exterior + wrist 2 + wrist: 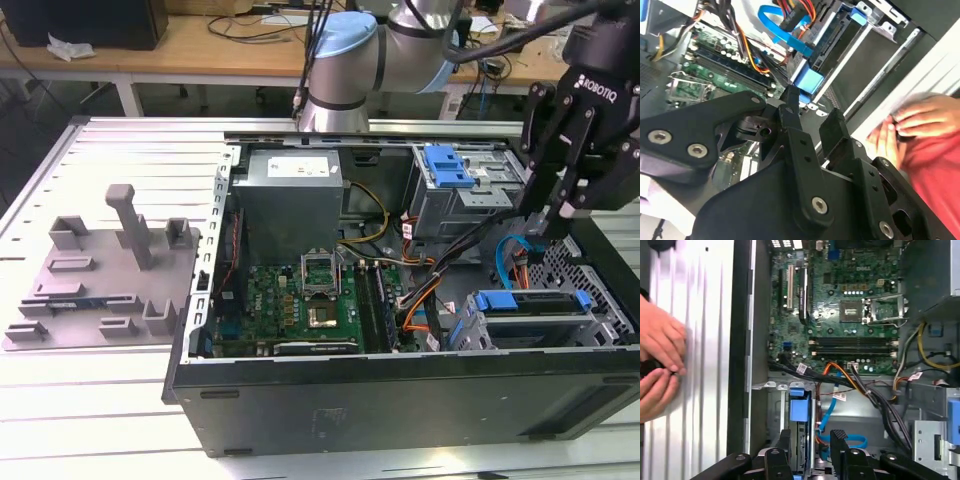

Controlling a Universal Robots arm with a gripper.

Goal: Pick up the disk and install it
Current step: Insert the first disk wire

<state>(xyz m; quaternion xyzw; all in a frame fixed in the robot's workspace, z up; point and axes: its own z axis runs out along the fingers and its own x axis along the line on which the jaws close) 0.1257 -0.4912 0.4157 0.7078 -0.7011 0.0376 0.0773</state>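
Observation:
The disk point(530, 302), edged by its bright blue carrier frame, lies in the drive cage at the front right corner of the open computer case point(400, 400). My black gripper point(548, 225) hangs just above and behind that cage, fingers pointing down. In both wrist views the jaws stand apart with nothing between them. The first wrist view has the gripper point(811, 435) straddling the blue carrier end point(800, 410). In the second wrist view the gripper point(812, 107) is just short of the same blue tab point(810, 82).
Cable bundles point(450, 280) run across the case beside the cage, over the motherboard point(300, 300). A second blue carrier point(447, 165) sits on the upper drive bay. A grey holder block point(100, 270) lies on the table at the exterior view's left. A person's hands point(660, 365) work just outside the case wall.

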